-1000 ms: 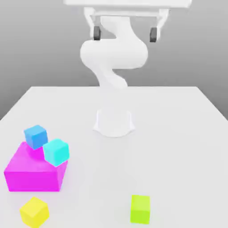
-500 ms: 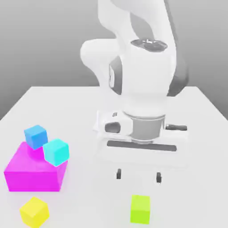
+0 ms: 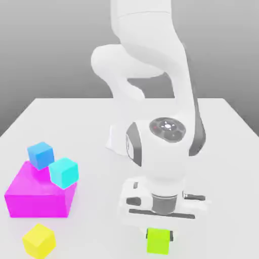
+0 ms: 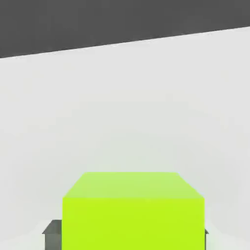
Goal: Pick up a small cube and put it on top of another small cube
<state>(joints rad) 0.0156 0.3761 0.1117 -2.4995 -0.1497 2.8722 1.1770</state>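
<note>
The gripper [image 3: 159, 236] pinches the lime-green cube [image 3: 158, 242] on the white table [image 3: 227, 152], well apart from the magenta block [image 3: 35, 195] toward the exterior view's right. The grip sits high on the cube, so it may slip or tilt during lifting; the likely targets, a yellow cube [image 3: 38, 240] just beside the magenta block and blue [image 3: 40, 155] and cyan [image 3: 63, 172] cubes on it, offer small landing faces.

Bare table [image 3: 222, 152] lies toward the exterior view's right edge; a magenta block [image 3: 38, 195] and small cubes crowd the left edge.
</note>
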